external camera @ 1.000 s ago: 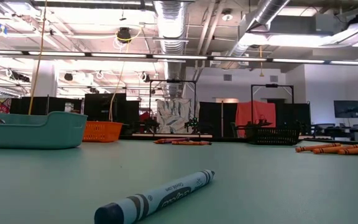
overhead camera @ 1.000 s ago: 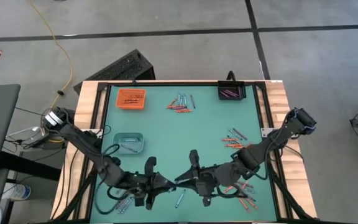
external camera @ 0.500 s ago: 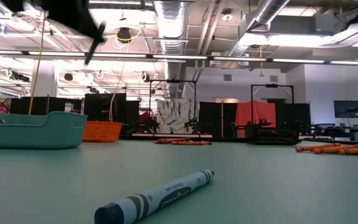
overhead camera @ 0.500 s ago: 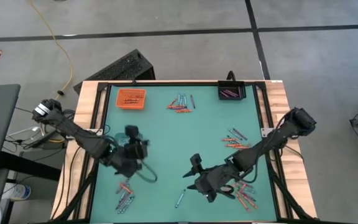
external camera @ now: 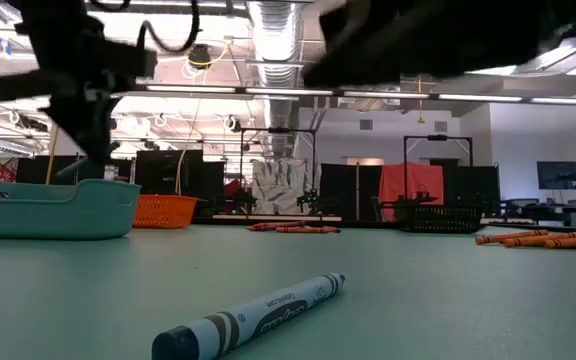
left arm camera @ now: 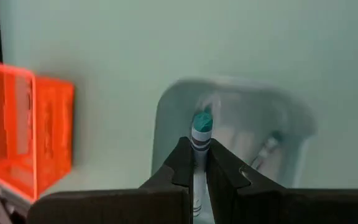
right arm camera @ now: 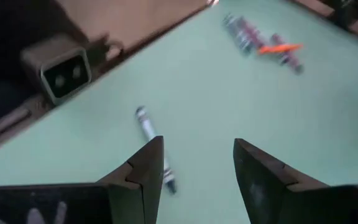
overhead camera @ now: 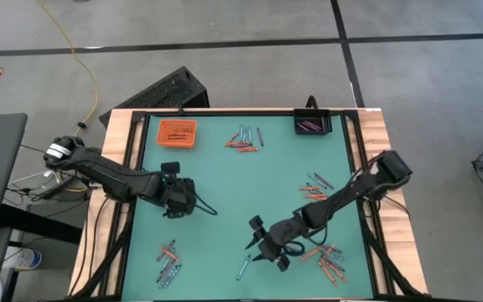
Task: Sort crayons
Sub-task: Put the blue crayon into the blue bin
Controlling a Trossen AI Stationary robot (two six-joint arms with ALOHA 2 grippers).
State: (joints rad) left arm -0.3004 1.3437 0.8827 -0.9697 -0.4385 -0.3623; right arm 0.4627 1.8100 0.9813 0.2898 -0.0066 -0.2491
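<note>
Fingers [left arm camera: 180, 167] of the left gripper [left arm camera: 194, 165] pinch a blue-grey crayon [left arm camera: 201, 127], its tip poking out past them over the teal tray [left arm camera: 229, 99]. Right gripper [right arm camera: 197, 162] hangs with fingers spread above the table; another blue-grey crayon [right arm camera: 146, 127] lies just ahead of one finger.
</note>
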